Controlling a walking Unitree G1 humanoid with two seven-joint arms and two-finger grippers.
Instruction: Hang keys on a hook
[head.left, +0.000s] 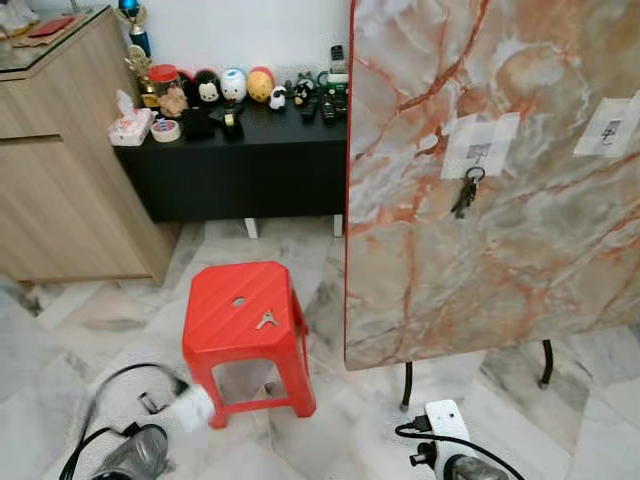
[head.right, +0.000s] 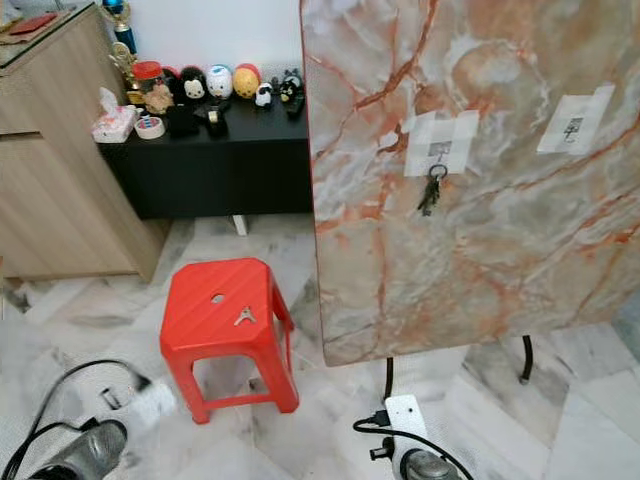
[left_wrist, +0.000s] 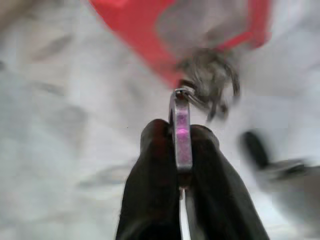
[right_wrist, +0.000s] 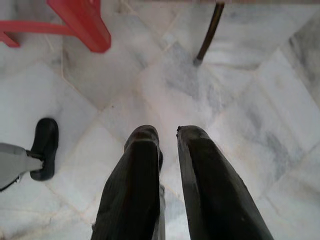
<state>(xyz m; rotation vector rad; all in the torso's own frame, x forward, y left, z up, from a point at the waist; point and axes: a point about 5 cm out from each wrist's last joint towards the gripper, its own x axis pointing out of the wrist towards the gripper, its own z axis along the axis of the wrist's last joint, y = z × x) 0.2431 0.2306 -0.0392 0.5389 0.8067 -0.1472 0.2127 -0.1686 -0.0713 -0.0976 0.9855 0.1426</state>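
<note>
Left wrist view: the left claw (left_wrist: 182, 137) is pinching a key bunch (left_wrist: 207, 85), apparently by its fob; the free hook (head.left: 612, 128) on the marble board (head.left: 520, 250) is lying up and rightward.

Bright, even indoor light with soft shadows. Head views are sharp except motion blur at seven o'clock; the left wrist view is heavily blurred.

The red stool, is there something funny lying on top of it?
Yes. A small Y-shaped piece lies loose on the red stool, beside the hole in the seat. It looks out of place; a bunch of keys hangs on the marble board.
</note>
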